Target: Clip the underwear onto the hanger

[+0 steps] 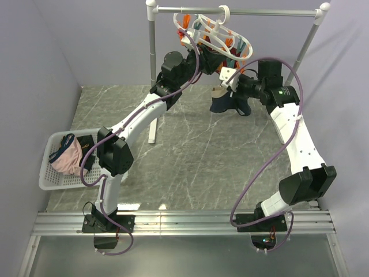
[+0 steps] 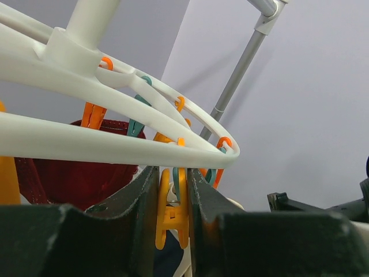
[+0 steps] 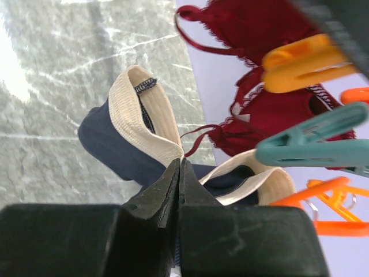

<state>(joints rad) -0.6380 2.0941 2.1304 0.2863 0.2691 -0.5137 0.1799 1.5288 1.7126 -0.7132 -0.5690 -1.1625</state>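
The white oval hanger hangs by its hook from the grey rail, with orange and teal clips dangling below its ring. My left gripper reaches up under the ring, jaws squeezed on an orange clip; it also shows in the top view. My right gripper is shut on the beige waistband of the navy underwear and holds it just below the hanger's clips. The underwear hangs from the right gripper above the table.
A maroon garment hangs clipped on the hanger, close behind the underwear. A teal clip and orange clips dangle right beside it. The grey rail stand stands at the back. A white basket holding a pink garment sits at the left.
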